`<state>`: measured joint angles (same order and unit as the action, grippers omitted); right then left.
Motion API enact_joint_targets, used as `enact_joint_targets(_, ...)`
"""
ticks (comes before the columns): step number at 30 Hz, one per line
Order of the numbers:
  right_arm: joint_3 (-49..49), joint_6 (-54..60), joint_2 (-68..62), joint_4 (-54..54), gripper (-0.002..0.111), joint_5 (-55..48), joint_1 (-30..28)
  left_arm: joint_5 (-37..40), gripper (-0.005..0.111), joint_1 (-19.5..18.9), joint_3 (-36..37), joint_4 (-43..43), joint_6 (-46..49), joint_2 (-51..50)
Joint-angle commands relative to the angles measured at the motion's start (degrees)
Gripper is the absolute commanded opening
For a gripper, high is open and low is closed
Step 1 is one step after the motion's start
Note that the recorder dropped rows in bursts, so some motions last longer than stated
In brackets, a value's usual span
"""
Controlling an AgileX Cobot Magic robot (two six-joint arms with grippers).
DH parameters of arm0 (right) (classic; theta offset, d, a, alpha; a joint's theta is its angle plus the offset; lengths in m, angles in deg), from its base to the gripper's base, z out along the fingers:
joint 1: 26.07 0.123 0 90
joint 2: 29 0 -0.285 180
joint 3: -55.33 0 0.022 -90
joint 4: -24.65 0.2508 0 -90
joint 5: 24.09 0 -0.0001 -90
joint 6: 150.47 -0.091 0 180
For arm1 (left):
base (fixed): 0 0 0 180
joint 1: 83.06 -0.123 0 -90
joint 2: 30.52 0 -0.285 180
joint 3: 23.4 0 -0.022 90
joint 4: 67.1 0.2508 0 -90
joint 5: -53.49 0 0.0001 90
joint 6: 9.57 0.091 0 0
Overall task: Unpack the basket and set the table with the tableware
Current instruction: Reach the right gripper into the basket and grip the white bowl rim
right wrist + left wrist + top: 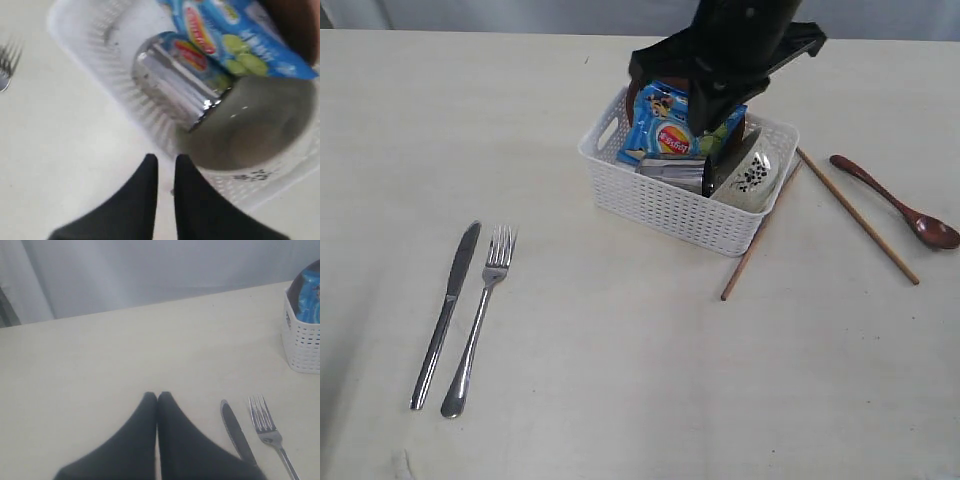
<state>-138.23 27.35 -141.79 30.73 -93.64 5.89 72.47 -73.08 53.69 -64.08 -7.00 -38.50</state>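
Observation:
The white basket (660, 205) stands on the table (620, 380) and holds a steel cup (672, 172) on its side, a white speckled bowl (760, 175) and a blue chips packet (665, 125). My right gripper (166, 159) is moving fast above the basket. Its jaws stand a narrow gap apart, clear of the bowl. A knife (445, 315) and fork (480, 320) lie at the front left. My left gripper (157, 395) is shut and empty, hovering beside the knife (235, 430).
A reddish-brown wooden spoon (900, 205) lies right of the basket. One chopstick (858, 218) lies beside it and another (760, 235) leans along the basket's right end. A dark brown edge (632, 100) shows behind the packet.

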Motion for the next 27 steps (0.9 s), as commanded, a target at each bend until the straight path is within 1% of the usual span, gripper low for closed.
enact_joint_targets(1, 5.51, 2.19, 1.46, -0.14, 0.000, -0.41, 8.04, -0.37, 0.000, -0.14, 0.13, -0.08, -0.02, 0.19)
enact_joint_targets(3, 9.51, 2.19, 0.84, -0.14, 0.000, 1.30, 10.37, -0.37, 0.000, -0.14, 0.13, -0.08, -0.02, 0.19)
enact_joint_targets(4, 11.33, 2.19, 0.53, -0.14, 0.000, 2.47, 10.65, -0.37, 0.000, -0.14, 0.13, -0.08, -0.02, 0.19)
enact_joint_targets(5, 12.81, 2.52, 0.00, -0.79, 0.000, 4.07, 10.65, -0.37, 0.000, -0.14, 0.13, -0.08, -0.02, 0.19)
enact_joint_targets(7, 14.77, 1.37, -0.96, -6.08, 0.000, 6.22, 9.71, -0.37, 0.000, -0.14, 0.13, -0.08, -0.02, 0.19)
enact_joint_targets(11, 14.95, -0.78, -3.07, -13.92, 0.000, 6.23, 7.46, -0.37, 0.000, -0.14, 0.13, -0.08, -0.02, 0.19)
enact_joint_targets(18, 14.95, -1.31, -5.34, -19.59, 0.000, 6.70, 4.19, -0.37, 0.000, -0.14, 0.13, -0.08, -0.02, 0.19)
enact_joint_targets(24, 14.85, -10.83, -5.34, -33.31, 0.000, 8.24, 3.98, -0.37, 0.000, -0.14, 0.13, -0.08, -0.02, 0.19)
enact_joint_targets(27, 14.85, -12.48, -5.34, -34.71, 0.000, 8.92, 3.98, -0.37, 0.000, -0.14, 0.13, -0.08, -0.02, 0.19)
